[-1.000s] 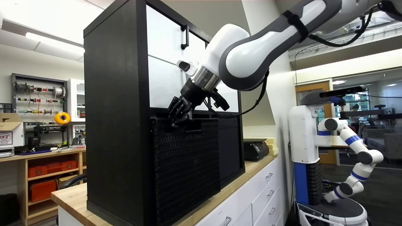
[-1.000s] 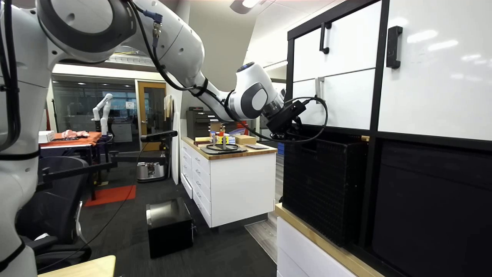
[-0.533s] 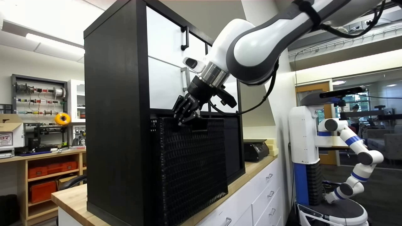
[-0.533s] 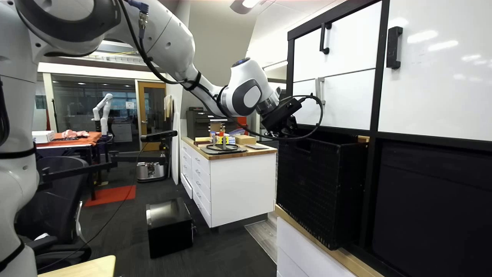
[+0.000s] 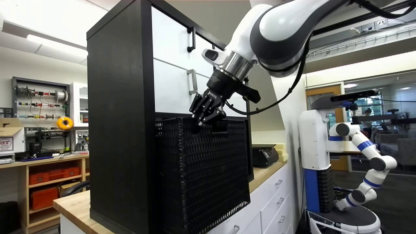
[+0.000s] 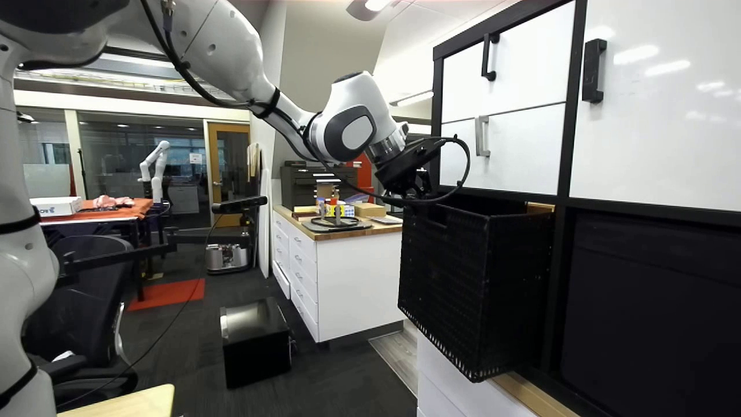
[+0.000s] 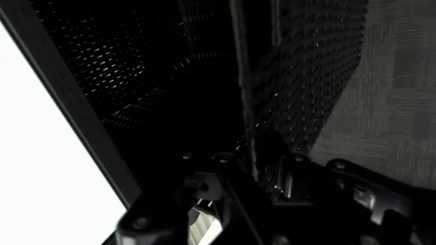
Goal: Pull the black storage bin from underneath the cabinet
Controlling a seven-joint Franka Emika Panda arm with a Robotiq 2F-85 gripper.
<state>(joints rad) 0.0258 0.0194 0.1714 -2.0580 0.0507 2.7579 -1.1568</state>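
Observation:
The black storage bin sticks well out of the lower opening of the cabinet. In an exterior view, its open top and woven front and side show, with the rear still inside the cabinet frame. The bin's front lower edge overhangs the countertop. My gripper is shut on the bin's front top rim, left of the handle slot; it also shows in an exterior view. In the wrist view, the rim of the bin runs down between the fingers. The fingertips are dark and partly hidden.
White drawer fronts with a grey handle are just above the gripper. The wooden countertop lies under the cabinet. A black device stands beside the cabinet. A black box and an office chair stand on the floor.
My gripper and arm have moved away from the cabinet, and the bin has come out with them. More of the bin's side and open top now shows, and its front passes over the countertop edge.

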